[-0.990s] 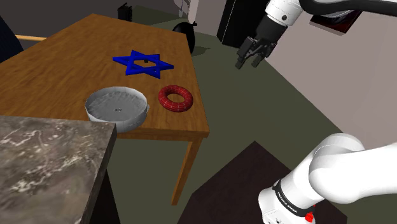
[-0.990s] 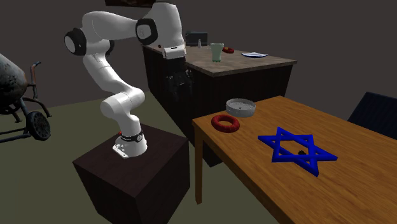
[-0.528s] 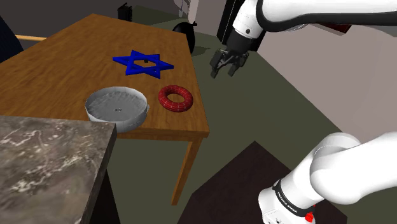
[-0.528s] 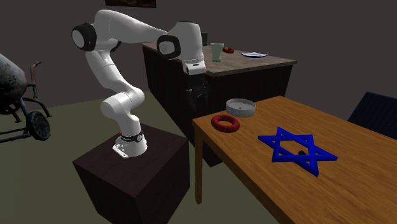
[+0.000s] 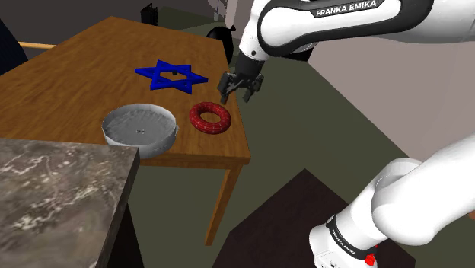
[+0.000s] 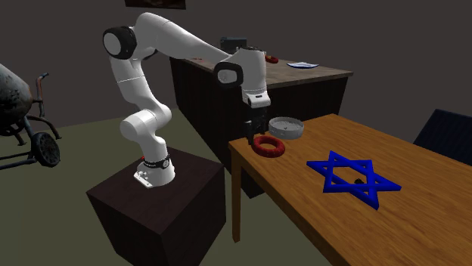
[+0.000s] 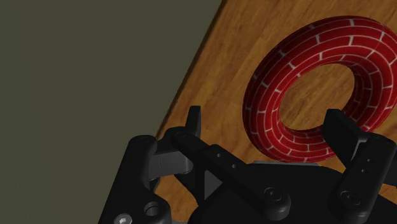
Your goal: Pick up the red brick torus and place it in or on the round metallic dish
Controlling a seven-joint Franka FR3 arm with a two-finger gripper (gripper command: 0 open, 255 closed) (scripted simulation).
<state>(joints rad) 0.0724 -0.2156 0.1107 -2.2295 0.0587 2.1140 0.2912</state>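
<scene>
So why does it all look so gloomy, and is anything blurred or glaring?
Shoulder view: dim room, the white arm brightest, the red ring crisp on the table. Second exterior view: dark walls, the table catches warm light, no glare. Wrist view: the ring has a soft sheen and sharp brick lines; nothing blurred.

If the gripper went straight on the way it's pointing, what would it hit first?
Most likely the red brick torus: the gripper points down at it, fingers open, with the ring's near rim between them. One finger may instead reach the wooden table beside it; depth is hard to judge.
</scene>
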